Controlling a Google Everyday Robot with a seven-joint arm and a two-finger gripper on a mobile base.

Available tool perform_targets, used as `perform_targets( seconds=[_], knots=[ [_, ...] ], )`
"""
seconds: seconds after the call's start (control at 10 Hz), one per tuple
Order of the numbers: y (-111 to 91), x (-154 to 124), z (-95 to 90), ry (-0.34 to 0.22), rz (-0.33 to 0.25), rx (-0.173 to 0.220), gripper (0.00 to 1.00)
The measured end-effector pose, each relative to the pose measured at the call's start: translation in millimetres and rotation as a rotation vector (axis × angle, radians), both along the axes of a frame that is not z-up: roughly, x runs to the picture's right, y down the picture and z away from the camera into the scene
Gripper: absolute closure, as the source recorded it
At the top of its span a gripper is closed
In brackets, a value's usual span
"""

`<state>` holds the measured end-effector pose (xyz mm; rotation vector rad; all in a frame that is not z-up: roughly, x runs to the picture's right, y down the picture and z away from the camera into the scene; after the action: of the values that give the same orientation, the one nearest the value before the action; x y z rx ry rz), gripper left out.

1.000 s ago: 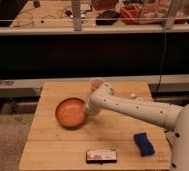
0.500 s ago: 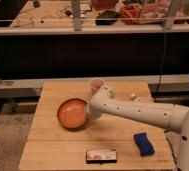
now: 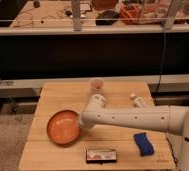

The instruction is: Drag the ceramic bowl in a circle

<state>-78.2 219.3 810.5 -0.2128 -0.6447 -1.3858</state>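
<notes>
Ceramic bowl (image 3: 63,128) sits near the counter's (image 3: 63,97) front left side.
The gripper (image 3: 82,121) is at its right rim; I cannot tell if the jaws hold it. A wide circle might push it off the edge.

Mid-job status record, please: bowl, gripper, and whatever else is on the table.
ceramic bowl: upright, front left of the wooden table
gripper: at the bowl's right rim, mostly hidden by the arm
pink cup: back centre, apart from bowl
blue sponge: front right
flat packet: front edge
small white object: right, behind arm
</notes>
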Motion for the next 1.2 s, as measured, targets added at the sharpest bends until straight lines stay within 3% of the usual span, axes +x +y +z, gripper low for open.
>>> perform_targets(
  seconds=[0.3,0.7,1.0,1.2],
  knots=[
    [-8,-37,4.1,-0.071,-0.041,0.014,0.80],
    [-61,-59,39.6,-0.113,-0.012,0.024,0.80],
    [-96,-50,65.6,-0.085,0.051,0.023,0.80],
    [-105,-23,73.5,-0.051,0.103,0.018,0.80]
  ],
)
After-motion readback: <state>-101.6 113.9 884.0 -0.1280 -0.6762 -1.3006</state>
